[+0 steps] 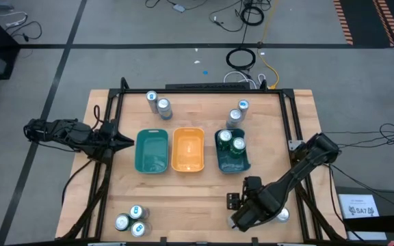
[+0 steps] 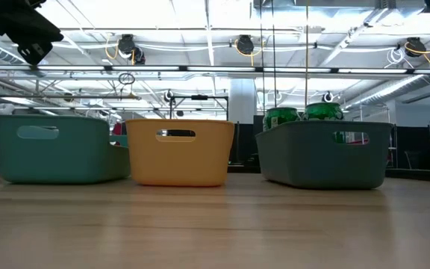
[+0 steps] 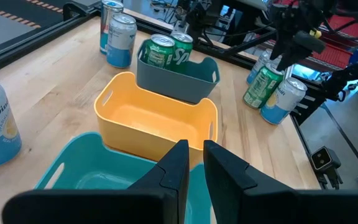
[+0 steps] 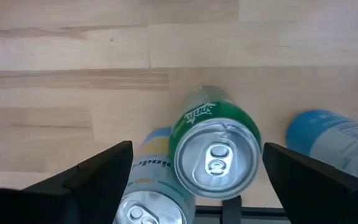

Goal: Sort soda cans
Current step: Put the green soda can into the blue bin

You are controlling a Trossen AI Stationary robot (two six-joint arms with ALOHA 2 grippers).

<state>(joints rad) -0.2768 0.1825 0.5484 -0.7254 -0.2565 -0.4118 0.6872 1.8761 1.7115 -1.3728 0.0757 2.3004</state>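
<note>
- Right gripper [image 4: 191, 180] lowered over near right table corner, dark fingers wide apart around upright green metal soda can [image 4: 215, 149], not yet clamped.
- Left gripper [image 3: 194, 165] waiting beside teal plastic tray [image 1: 152, 151], jaws together.
- Neighbouring cans [image 4: 328, 138] partly cut off.

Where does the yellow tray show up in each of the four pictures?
High view: yellow tray at the table's centre, middle of three trays.
Low view: centre, between the teal tray and the dark tray.
Left wrist view: centre, just beyond the teal tray.
Right wrist view: not in it.
Shared landmark: the dark tray holding green cans.
</note>
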